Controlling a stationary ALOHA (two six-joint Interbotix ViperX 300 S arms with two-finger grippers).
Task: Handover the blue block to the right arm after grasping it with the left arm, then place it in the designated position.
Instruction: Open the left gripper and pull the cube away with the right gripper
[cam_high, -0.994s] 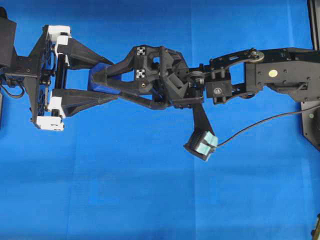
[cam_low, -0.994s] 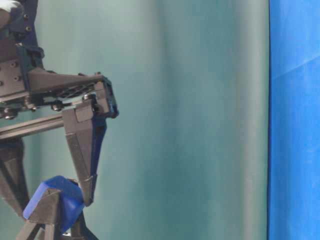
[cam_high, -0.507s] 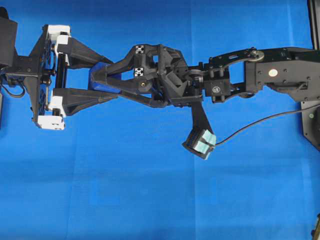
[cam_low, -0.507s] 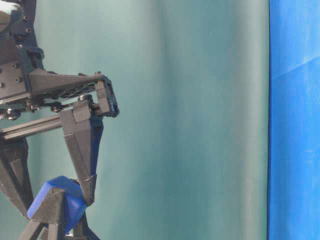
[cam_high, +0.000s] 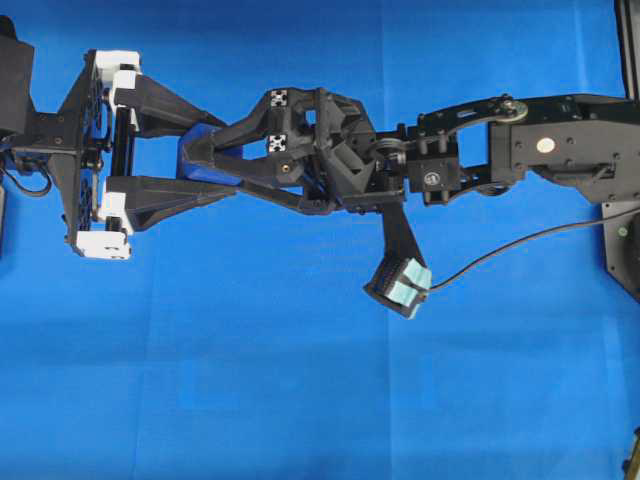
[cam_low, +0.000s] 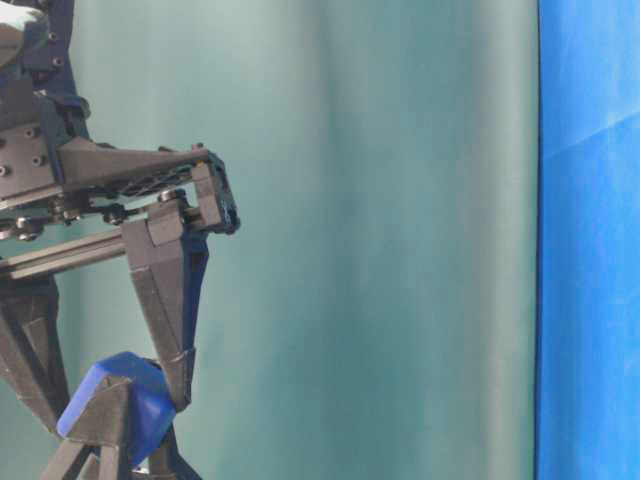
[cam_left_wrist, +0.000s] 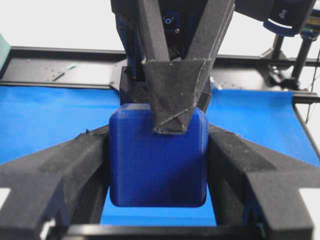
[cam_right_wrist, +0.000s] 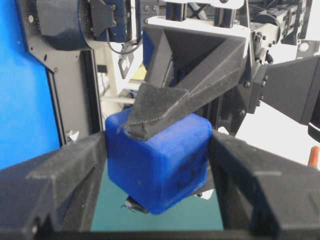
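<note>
Fingers of both arms pinch the blue block (cam_left_wrist: 157, 155) at once — left fingers (cam_left_wrist: 60, 170) on its sides, right fingers (cam_right_wrist: 55, 175) crosswise — held in mid-air above the surface's (cam_high: 300, 380) left-middle so neither drops it mid-handover.

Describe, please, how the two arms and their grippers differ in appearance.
The left arm is black, with pointed black fingers and white plastic pieces on its gripper frame. The right arm is all black; two small checkered markers sit on its gripper body, a black box with a pale teal face hangs below, and a thin dark cable trails off.
</note>
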